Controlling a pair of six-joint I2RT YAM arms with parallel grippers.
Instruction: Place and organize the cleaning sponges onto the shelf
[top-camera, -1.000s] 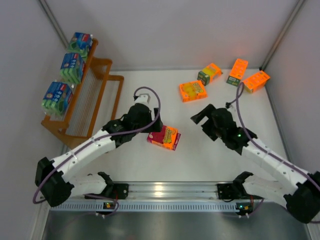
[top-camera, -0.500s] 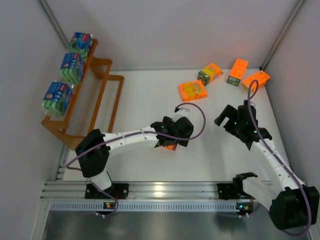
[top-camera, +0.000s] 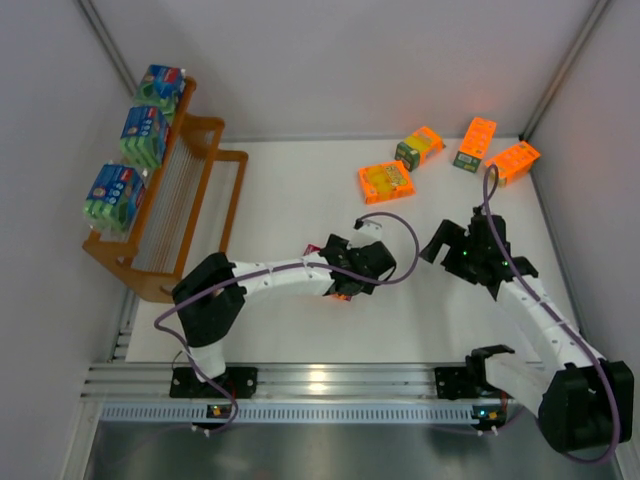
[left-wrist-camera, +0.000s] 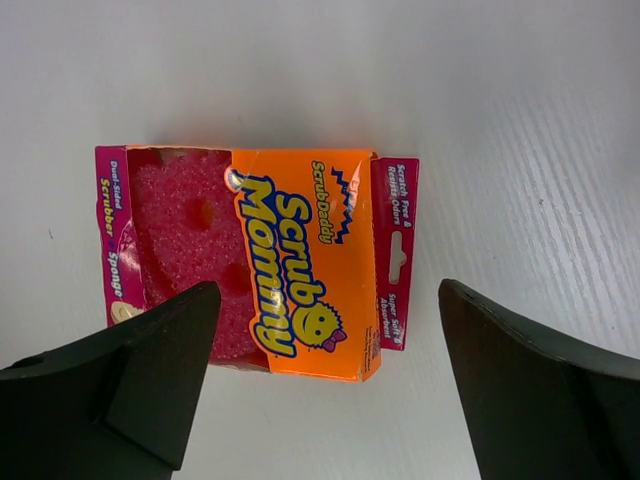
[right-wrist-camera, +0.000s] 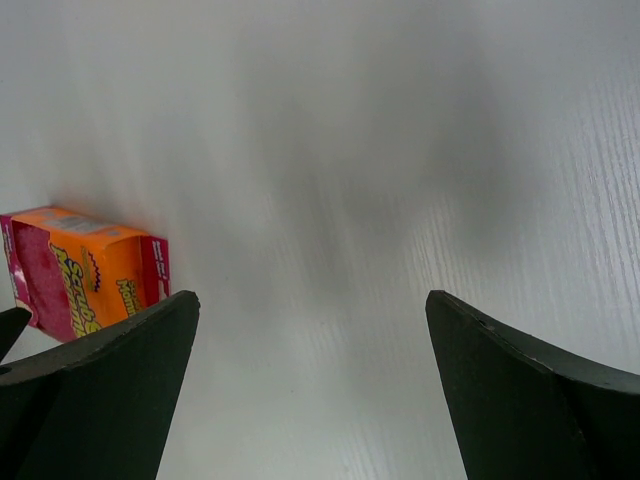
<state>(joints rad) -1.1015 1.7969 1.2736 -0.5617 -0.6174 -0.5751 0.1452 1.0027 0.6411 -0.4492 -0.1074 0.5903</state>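
Orange wire tiers of the shelf (top-camera: 232, 190) stand at the far left of the desk (top-camera: 290, 200) in the overhead view, with three blue-green packs (top-camera: 145, 135) lined up along its top step. Four orange packs (top-camera: 386, 181) lie scattered near the far right corner, well apart from the shelf. Mid-desk, the left arm (top-camera: 270, 278) reaches across and its left pincer (top-camera: 347, 283) hangs right over one more sponge pack (top-camera: 340, 293), of which only an orange-pink sliver peeks out. The right pincer (top-camera: 450, 240) hovers a little to the right, carrying nothing.

From the left wrist, that sponge pack (left-wrist-camera: 265, 265) lies flat on the desk, label up, pink sponge showing at one end. The left pincer (left-wrist-camera: 325, 300) is spread wide, its fingers (left-wrist-camera: 540, 390) standing off either end and gripping nothing. One fingertip overlaps the pink corner in view, so I cannot tell whether it touches there. The pack's long axis runs from finger to finger. I'd judge that the awkward way round: closing would take it lengthwise, and a quarter turn of the wrist would meet the shorter side.

From the right wrist, the right pincer (right-wrist-camera: 310, 300) is spread over bare desk, the same pack (right-wrist-camera: 85, 275) off at its left. The left arm is plainly the nearer.
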